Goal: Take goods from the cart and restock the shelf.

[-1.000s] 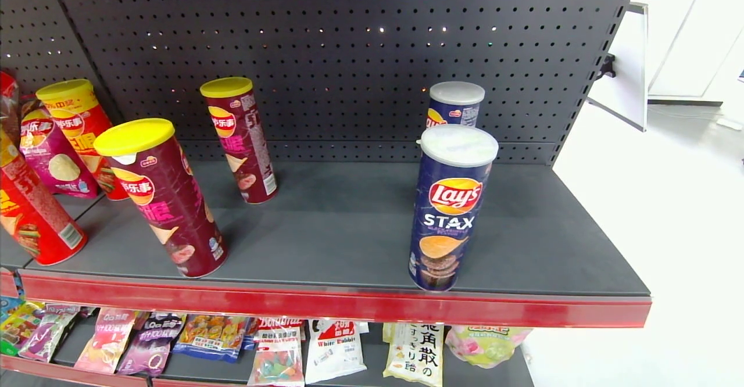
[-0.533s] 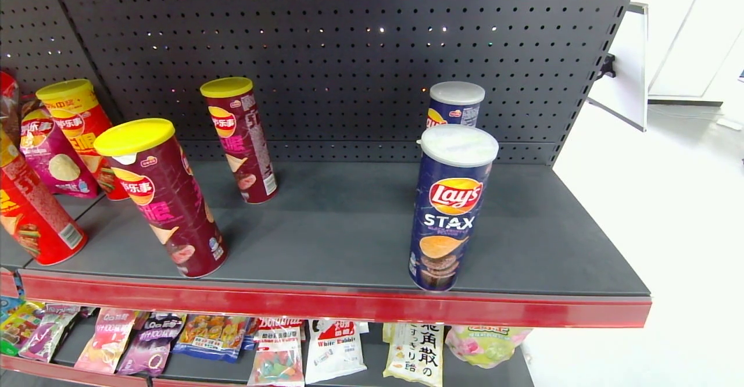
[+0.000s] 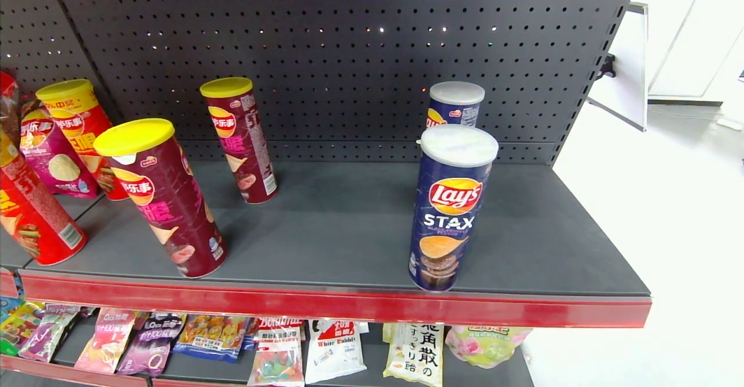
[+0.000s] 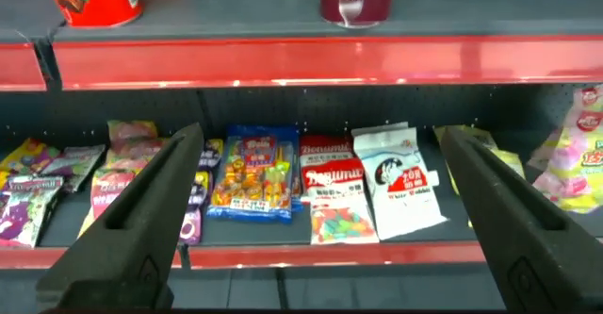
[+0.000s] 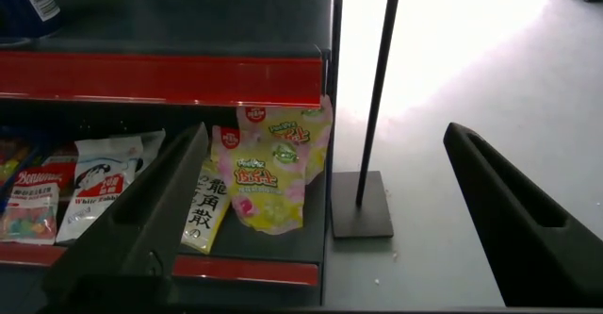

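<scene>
On the grey shelf (image 3: 349, 230) stand two maroon chip cans with yellow lids, one at the front (image 3: 163, 198) and one further back (image 3: 239, 138). Two dark blue chip cans with clear lids stand to the right, one at the front edge (image 3: 449, 207) and one behind it (image 3: 455, 104). My left gripper (image 4: 320, 210) is open and empty, facing the lower shelf of snack bags (image 4: 252, 173). My right gripper (image 5: 330, 210) is open and empty, near the shelf's right end by a green snack bag (image 5: 268, 177).
Red and magenta cans (image 3: 35, 201) crowd the shelf's left end. A red front lip (image 3: 337, 303) runs along the shelf edge. A perforated back panel (image 3: 325, 56) closes the rear. A thin black stand with a square base (image 5: 363, 206) stands on the pale floor beside the shelf.
</scene>
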Controlling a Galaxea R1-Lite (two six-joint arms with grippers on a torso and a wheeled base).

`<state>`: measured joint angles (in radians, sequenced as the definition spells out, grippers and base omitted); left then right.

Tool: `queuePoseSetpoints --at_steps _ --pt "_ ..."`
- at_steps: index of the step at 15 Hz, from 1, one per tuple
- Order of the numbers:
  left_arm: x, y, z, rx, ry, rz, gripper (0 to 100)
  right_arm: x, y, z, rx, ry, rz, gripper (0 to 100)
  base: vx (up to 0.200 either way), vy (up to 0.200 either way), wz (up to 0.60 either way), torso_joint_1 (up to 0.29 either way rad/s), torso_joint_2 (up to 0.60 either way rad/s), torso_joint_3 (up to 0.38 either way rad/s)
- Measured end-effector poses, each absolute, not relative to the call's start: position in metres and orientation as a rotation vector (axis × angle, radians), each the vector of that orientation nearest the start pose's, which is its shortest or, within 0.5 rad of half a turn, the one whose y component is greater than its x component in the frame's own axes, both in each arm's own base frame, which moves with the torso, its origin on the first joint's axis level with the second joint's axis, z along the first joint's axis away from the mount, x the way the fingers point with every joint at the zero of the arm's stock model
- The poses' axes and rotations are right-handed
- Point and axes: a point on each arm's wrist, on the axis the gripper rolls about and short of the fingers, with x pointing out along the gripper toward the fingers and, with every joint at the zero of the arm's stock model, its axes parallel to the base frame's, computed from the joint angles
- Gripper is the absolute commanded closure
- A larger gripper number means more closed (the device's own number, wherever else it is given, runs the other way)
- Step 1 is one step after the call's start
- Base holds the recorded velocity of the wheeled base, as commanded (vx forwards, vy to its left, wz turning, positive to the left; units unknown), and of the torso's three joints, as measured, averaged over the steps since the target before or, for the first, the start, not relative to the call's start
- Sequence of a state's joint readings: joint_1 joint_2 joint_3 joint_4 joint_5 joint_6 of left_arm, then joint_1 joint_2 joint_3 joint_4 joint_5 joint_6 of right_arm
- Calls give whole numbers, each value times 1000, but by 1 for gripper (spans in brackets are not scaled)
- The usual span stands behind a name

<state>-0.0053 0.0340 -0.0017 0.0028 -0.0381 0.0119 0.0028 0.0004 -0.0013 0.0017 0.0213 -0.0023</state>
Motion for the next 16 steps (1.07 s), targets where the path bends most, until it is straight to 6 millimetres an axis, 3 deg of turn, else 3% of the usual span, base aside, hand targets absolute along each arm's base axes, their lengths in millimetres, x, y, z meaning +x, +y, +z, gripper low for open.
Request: queuePoseSetpoints --at_steps 9,12,16 --pt "-23 0 75 10 5 -12 0 -23 0 76 -2 0 24 0 0 0 0 0 0 0" --pt "-23 0 76 11 5 -12 0 -23 0 76 -2 0 24 0 -200 0 0 9 5 1" --pt "-23 0 76 11 3 -12 0 -23 0 76 -1 0 24 0 0 50 0 2 2 1"
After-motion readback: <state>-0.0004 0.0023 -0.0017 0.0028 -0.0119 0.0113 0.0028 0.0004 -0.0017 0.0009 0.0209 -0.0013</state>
